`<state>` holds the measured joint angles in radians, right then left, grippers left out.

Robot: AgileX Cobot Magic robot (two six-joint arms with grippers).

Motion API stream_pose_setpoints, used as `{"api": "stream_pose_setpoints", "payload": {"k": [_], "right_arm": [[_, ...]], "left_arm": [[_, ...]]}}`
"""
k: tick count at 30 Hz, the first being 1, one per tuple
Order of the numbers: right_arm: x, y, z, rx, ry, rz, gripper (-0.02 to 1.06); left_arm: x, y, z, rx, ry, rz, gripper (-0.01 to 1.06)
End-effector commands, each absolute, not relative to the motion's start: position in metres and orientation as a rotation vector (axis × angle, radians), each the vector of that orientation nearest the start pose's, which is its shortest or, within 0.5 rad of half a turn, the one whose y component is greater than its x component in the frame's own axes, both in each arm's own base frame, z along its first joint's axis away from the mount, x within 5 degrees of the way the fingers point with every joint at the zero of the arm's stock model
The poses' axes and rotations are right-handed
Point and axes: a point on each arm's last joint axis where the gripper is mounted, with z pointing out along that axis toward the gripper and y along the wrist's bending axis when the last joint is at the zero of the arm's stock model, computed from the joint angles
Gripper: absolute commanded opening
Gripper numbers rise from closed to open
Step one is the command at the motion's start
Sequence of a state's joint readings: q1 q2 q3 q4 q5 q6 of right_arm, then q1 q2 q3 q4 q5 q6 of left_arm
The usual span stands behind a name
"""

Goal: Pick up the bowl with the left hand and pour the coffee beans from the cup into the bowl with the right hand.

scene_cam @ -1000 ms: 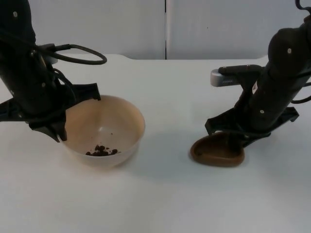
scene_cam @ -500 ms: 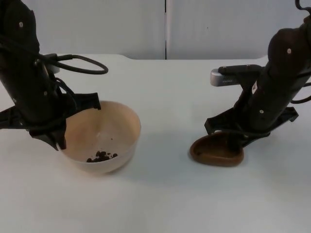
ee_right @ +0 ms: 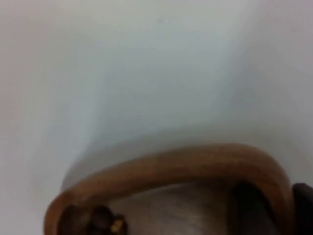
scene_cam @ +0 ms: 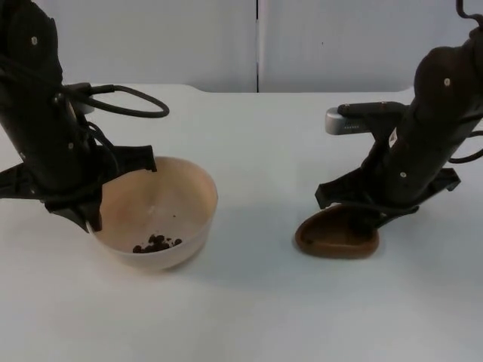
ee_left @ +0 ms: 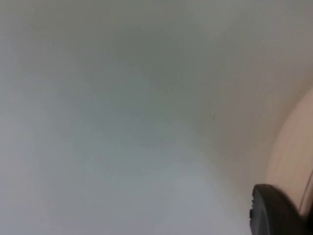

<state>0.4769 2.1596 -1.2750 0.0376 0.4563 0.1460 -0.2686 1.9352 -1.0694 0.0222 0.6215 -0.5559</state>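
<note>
The white bench (scene_cam: 256,302) runs back to a grey partition wall (scene_cam: 189,38).

On the left half of the bench is the pale beige bowl (scene_cam: 162,207), its mouth facing up and toward the camera. A small heap of dark coffee beans (scene_cam: 156,243) lies in its bottom. The left gripper (scene_cam: 94,207) has come down over the bowl's left rim and is clamped on it, one finger inside the wall and one outside. A soft shadow lies under the bowl's right side; whether the base touches the bench cannot be told. In the left wrist view a black fingertip (ee_left: 274,210) sits against the bowl's beige wall (ee_left: 296,147).

Well apart from the bowl, on the right half of the bench, is the brown cup (scene_cam: 337,234), low and tilted with its opening toward the camera. The right gripper (scene_cam: 362,219) is opening at the cup's far rim. In the right wrist view the cup's brown rim (ee_right: 186,164) arcs across, with a few dark beans (ee_right: 105,223) just inside it and a black finger (ee_right: 249,208) within the wall.
</note>
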Motion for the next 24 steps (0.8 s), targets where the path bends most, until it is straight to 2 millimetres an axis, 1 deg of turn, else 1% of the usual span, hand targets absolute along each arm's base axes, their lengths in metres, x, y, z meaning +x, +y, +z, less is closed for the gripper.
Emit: {"api": "stream_pose_setpoints", "payload": {"k": [1,2,3,4,5,6,8,9,10,11,12,13,14,15,16,20,21,24], "right_arm": [[0.361,0.186,0.078,-0.417,2.83,0.159,0.33],[0.362,0.187,0.078,-0.413,2.826,0.162,0.41],[0.362,0.187,0.079,-0.4,2.818,0.167,0.47],[0.362,0.187,0.079,-0.4,2.818,0.167,0.47],[0.364,0.188,0.082,-0.389,2.804,0.175,0.59],[0.365,0.188,0.084,-0.387,2.792,0.18,0.66],[0.366,0.188,0.091,-0.384,2.768,0.19,0.75],[0.366,0.188,0.091,-0.384,2.768,0.19,0.75],[0.366,0.189,0.092,-0.386,2.762,0.19,0.78],[0.367,0.189,0.097,-0.386,2.747,0.194,0.79],[0.367,0.189,0.101,-0.392,2.737,0.194,0.79],[0.367,0.189,0.103,-0.392,2.733,0.196,0.79],[0.366,0.188,0.11,-0.391,2.724,0.2,0.78],[0.366,0.188,0.11,-0.391,2.724,0.2,0.78],[0.366,0.188,0.116,-0.39,2.714,0.204,0.78],[0.363,0.187,0.149,-0.396,2.668,0.22,0.78],[0.363,0.187,0.149,-0.396,2.668,0.22,0.78],[0.357,0.184,0.179,-0.417,2.626,0.229,0.78]], "left_arm": [[0.335,-0.089,0.12,-0.376,2.952,-0.06,0.0],[0.336,-0.089,0.12,-0.377,2.949,-0.064,0.01],[0.336,-0.089,0.12,-0.377,2.947,-0.065,0.06],[0.336,-0.089,0.12,-0.377,2.947,-0.065,0.06],[0.336,-0.089,0.12,-0.379,2.945,-0.068,0.15],[0.336,-0.089,0.12,-0.379,2.943,-0.069,0.25],[0.336,-0.09,0.12,-0.385,2.946,-0.073,0.49],[0.336,-0.09,0.12,-0.385,2.946,-0.073,0.49],[0.336,-0.09,0.12,-0.387,2.948,-0.073,0.54],[0.335,-0.09,0.121,-0.388,2.948,-0.073,0.67],[0.335,-0.09,0.122,-0.391,2.946,-0.076,0.75],[0.335,-0.09,0.123,-0.394,2.946,-0.079,0.78],[0.335,-0.09,0.127,-0.395,2.937,-0.086,0.84],[0.335,-0.09,0.127,-0.395,2.937,-0.086,0.84],[0.335,-0.09,0.13,-0.394,2.929,-0.091,0.87],[0.334,-0.09,0.152,-0.392,2.87,-0.129,0.89],[0.334,-0.09,0.152,-0.392,2.87,-0.129,0.89],[0.331,-0.089,0.175,-0.36,2.813,-0.159,0.89]]}}
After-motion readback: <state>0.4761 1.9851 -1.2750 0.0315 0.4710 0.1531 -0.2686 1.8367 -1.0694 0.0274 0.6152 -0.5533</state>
